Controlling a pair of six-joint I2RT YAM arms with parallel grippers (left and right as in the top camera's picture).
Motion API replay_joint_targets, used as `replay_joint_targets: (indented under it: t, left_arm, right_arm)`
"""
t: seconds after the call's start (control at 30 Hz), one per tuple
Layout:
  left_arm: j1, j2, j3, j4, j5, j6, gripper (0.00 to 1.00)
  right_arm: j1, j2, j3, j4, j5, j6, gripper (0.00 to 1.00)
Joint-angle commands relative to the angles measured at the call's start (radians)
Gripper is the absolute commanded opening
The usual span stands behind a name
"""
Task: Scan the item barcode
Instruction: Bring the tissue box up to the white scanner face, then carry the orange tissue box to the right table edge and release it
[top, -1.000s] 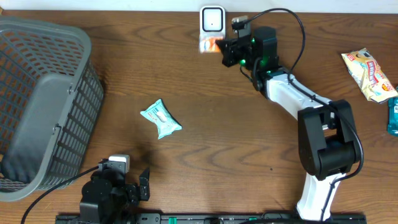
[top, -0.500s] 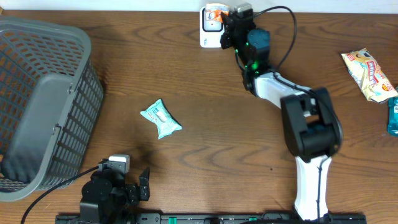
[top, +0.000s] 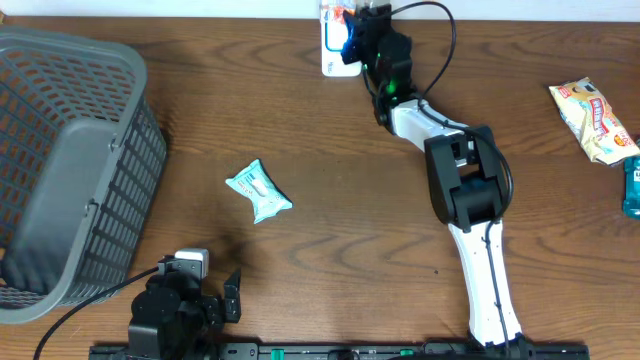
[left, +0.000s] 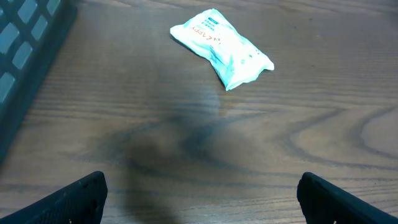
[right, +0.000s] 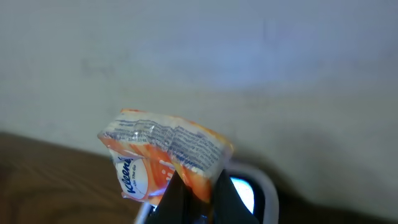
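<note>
At the far edge of the brown wooden table (top: 330, 200): item held up.
Right gripper (right: 194, 190) clamped on the orange-and-white plastic tissue packet (right: 163, 155), just above the white box-shaped scanner (right: 252, 190); pale wall (right: 249, 62) close behind. Left gripper (left: 211, 199) jaws apart at the near edge, open tabletop ahead, grey plastic basket (top: 60, 150) to its left.

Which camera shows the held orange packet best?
The right wrist view: the orange packet sits close up, pinched in the right gripper. Overhead shows only a sliver at the top edge; the left wrist view shows none.
</note>
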Motion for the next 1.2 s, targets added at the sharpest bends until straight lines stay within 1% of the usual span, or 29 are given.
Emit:
replay_joint_targets:
  t: [0.0,0.1,0.2,0.33,0.5,0.57,0.63,0.8,0.87,0.93,1.13,1.17]
  left_arm:
    - [-0.003,-0.002,0.004,-0.002,0.013,0.006,0.98]
    - [-0.003,-0.002,0.004,-0.002,0.013,0.006,0.98]
    - [-0.003,-0.002,0.004,-0.002,0.013,0.006,0.98]
    - [-0.003,-0.002,0.004,-0.002,0.013,0.006,0.98]
    - [-0.003,-0.002,0.004,-0.002,0.013,0.006,0.98]
    - [-0.003,-0.002,0.004,-0.002,0.013,0.006,0.98]
    - [-0.003,-0.002,0.004,-0.002,0.013,0.006,0.98]
    - [-0.003,-0.002,0.004,-0.002,0.013,0.006,0.98]
    - [-0.003,-0.002,0.004,-0.002,0.013,0.006,0.98]
    - [-0.003,-0.002,0.004,-0.002,0.013,0.006,0.98]
    - [-0.003,-0.002,0.004,-0.002,0.013,0.006,0.98]
    - [-0.003,-0.002,0.004,-0.002,0.013,0.006,0.98]
  right_arm:
    - [0.001,0.017,0.019,-0.017,0.011,0.014,0.01]
    - [-0.004,0.016,0.019,-0.029,-0.006,-0.018,0.01]
    - [-0.026,-0.011,0.019,-0.116,-0.061,-0.019,0.01]
    - [-0.078,-0.094,0.019,-0.324,-0.069,-0.019,0.01]
    - [-0.174,-0.253,0.019,-0.682,-0.046,-0.065,0.01]
    - [-0.219,-0.315,0.019,-0.864,0.035,-0.072,0.01]
    - [-0.264,-0.359,0.019,-1.028,0.157,-0.088,0.01]
    - [-0.397,-0.379,0.016,-1.329,0.514,-0.098,0.01]
    - [-0.458,-0.371,0.006,-1.394,0.55,-0.098,0.01]
    - [-0.529,-0.363,-0.015,-1.439,0.54,-0.097,0.01]
    - [-0.697,-0.358,-0.117,-1.441,0.44,-0.097,0.01]
    - [-0.72,-0.358,-0.126,-1.441,0.407,-0.097,0.03]
